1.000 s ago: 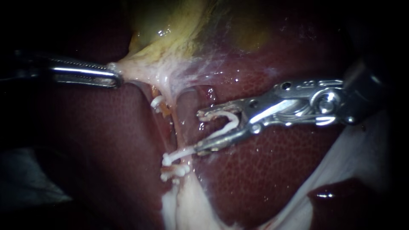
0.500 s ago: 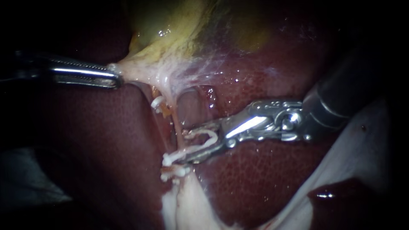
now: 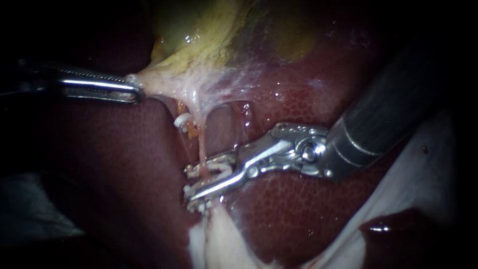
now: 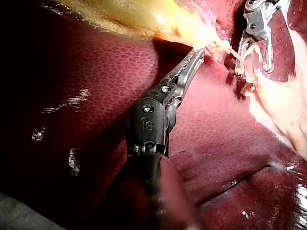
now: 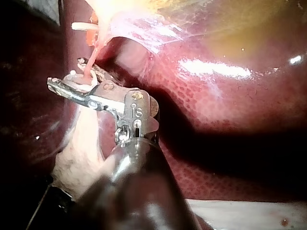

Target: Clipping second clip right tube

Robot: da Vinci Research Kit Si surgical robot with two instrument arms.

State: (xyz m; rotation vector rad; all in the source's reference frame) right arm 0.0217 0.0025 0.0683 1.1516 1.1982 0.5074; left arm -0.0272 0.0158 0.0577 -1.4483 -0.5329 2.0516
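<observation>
Endoscope view. The tool of our left instrument is pressed together on the pale tissue at the gallbladder's lower end, and this tissue is stretched toward the left. From it the right tube, thin and pink, runs toward the near side across the liver. The tool of our right instrument comes in from the right and pinches a white clip between its jaws; the jaws stand partway apart, one on each side of the tube, which passes between them. Just nearer than this tool a lower clip sits on the same tube. A small upper clip lies to the tube's left, near the stretched tissue
</observation>
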